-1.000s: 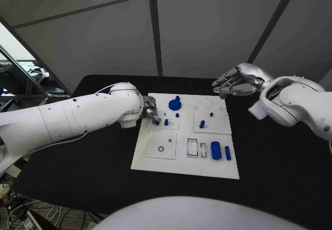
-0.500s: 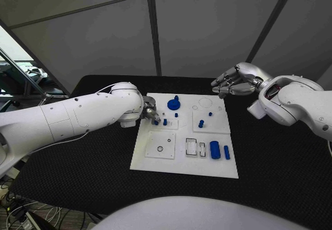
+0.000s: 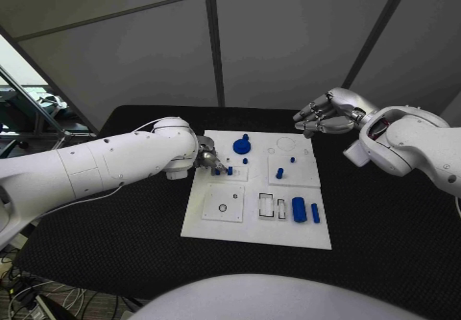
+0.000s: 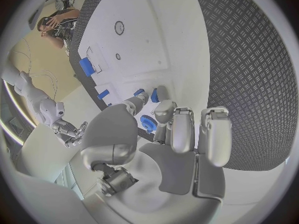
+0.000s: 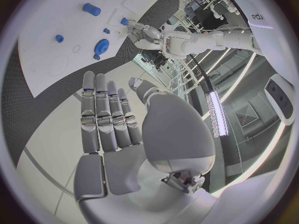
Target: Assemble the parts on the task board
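My left hand point(image 3: 208, 160) pinches a small, stiff, deep blue peg point(image 3: 217, 171) by its top; my right hand point(image 3: 322, 113) hovers open.

A black table point(image 3: 115, 220) with a finely textured, mat-like top carried the scene. Directly on it, about at its middle, lay a flat white rectangular task board point(image 3: 258, 235), its long sides running away from the robot. Bare black surface showed on every side of that board, widest to its left and right and narrowest beyond its far edge.
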`<state>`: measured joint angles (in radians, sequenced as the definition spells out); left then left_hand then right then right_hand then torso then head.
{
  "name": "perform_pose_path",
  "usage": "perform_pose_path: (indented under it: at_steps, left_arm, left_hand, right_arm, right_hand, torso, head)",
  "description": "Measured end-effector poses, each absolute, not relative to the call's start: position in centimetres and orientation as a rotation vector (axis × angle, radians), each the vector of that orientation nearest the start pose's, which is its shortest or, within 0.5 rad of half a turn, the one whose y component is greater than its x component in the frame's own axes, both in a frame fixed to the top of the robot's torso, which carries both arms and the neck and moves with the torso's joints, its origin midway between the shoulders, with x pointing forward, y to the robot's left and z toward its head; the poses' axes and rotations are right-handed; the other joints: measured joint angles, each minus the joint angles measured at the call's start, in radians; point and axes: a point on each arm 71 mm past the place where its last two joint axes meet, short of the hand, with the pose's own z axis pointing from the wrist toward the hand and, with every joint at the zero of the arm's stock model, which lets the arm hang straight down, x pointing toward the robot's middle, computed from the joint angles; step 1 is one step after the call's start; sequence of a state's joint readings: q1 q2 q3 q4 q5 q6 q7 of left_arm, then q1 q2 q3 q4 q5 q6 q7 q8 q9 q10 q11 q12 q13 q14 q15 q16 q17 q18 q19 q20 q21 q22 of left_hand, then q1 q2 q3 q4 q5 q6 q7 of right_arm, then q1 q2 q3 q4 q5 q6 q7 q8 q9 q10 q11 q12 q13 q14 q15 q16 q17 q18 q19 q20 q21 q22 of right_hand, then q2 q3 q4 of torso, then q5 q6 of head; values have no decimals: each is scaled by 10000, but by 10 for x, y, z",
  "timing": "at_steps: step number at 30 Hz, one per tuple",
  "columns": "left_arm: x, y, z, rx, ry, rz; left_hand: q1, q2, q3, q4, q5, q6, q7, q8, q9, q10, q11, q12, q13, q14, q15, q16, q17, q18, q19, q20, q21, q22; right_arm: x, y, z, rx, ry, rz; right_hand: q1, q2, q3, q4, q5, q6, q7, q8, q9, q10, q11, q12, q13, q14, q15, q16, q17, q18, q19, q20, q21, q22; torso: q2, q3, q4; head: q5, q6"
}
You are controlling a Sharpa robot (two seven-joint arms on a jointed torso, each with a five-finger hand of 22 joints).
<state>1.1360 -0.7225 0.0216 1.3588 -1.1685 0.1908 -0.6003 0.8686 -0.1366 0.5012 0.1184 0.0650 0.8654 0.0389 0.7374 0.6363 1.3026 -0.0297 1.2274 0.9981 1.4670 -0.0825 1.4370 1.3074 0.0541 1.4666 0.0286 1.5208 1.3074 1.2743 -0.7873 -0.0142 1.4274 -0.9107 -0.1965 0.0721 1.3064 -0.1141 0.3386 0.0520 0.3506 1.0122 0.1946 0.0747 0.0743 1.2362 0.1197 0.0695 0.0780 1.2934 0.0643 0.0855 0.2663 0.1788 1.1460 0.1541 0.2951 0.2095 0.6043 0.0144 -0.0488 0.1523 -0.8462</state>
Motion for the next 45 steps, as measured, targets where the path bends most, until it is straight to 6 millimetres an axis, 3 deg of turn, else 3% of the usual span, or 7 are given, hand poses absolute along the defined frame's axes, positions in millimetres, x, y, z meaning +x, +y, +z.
perform_pose_path:
  at_steps: [22,27,29,31,34,39,45]
  left_arm:
    - [501,222,-237,-2906,22840,-2819]
    - [505,229,-229,-3580,22360,-3317]
    - [507,231,-227,-3905,22076,-3696]
    - [509,230,-224,-4152,21706,-4218]
    - [514,223,-221,-4221,21131,-5118]
    - [514,198,-220,-3477,20075,-6928]
    - [513,172,-220,-1808,18691,-8347]
  left_hand:
    - [306,305,-1085,431,1,-5,4,-27,30,-41,1,20,-123,0,1,0,0,0,-1,-72,-37,0]
    - [771,309,-1446,568,44,-736,300,-475,-237,-1342,255,-1289,-1928,-17,98,-190,0,1,-97,40,-1693,-60]
    - [1094,247,-1620,605,44,-1185,565,-796,-483,-2471,492,-2283,-3145,-36,336,-994,-7,13,-1060,210,-3722,-1637]
    - [1581,229,-1689,564,44,-1635,881,-1123,-790,-3401,806,-2845,-3605,-842,644,-2746,-1144,1267,-2625,451,-6649,-4161]
    - [2671,194,-1615,233,44,-1941,1187,-1462,-1254,-4348,1133,-3393,-4048,-2575,973,-5301,-3286,1250,-3583,753,-8486,-5566]
    - [4543,23,-1032,-603,43,-2003,1360,-2140,-2157,-5185,1354,-4753,-5241,-3484,1164,-6273,-4412,1249,-3822,971,-9296,-6156]
    - [5278,-329,-689,-1096,43,-916,1177,-3188,-3476,-4704,1280,-6206,-6861,-2960,998,-5512,-4701,1250,-3301,881,-8848,-5838]
  right_arm:
    - [516,-196,-149,2183,17292,10410]
    - [516,-197,-149,2191,17291,10398]
    - [516,-197,-149,2193,17291,10395]
    - [516,-197,-149,2195,17290,10392]
    - [516,-197,-149,2197,17288,10389]
    - [516,-197,-149,2194,17275,10397]
    - [515,-196,-148,2119,17235,10416]
  right_hand:
    - [0,0,0,0,0,0,0,0,0,0,0,0,2,0,0,-41,-2,-1,33,33,0,1]
    - [0,0,0,0,0,0,0,0,0,0,0,0,2,0,0,-41,-3,-1,33,33,0,2]
    - [0,0,0,0,0,0,0,0,0,0,0,0,3,0,0,-41,-3,-1,33,33,0,2]
    - [0,0,0,0,0,0,0,0,0,0,0,0,3,0,0,-41,-3,-1,33,33,0,2]
    - [0,0,0,0,0,0,0,0,0,0,0,0,-8,0,0,-41,-1,-1,33,33,-50,-14]
    - [22,22,0,0,0,0,0,0,2,0,0,4,-7,0,0,-41,8,-1,33,33,-50,-20]
    - [68,68,30,-30,0,0,0,0,17,0,0,38,-17,0,0,-41,13,-1,33,33,-50,-24]
  torso:
    - [7,1,-9]
    - [6,8,-9]
    - [6,12,-9]
    - [6,13,-9]
    - [6,13,-9]
    - [7,12,-24]
    - [12,7,-33]
  head:
    - [-18,16]
    - [-37,12]
    - [-44,14]
    - [-56,24]
    - [-79,48]
    - [-167,116]
    - [-284,188]
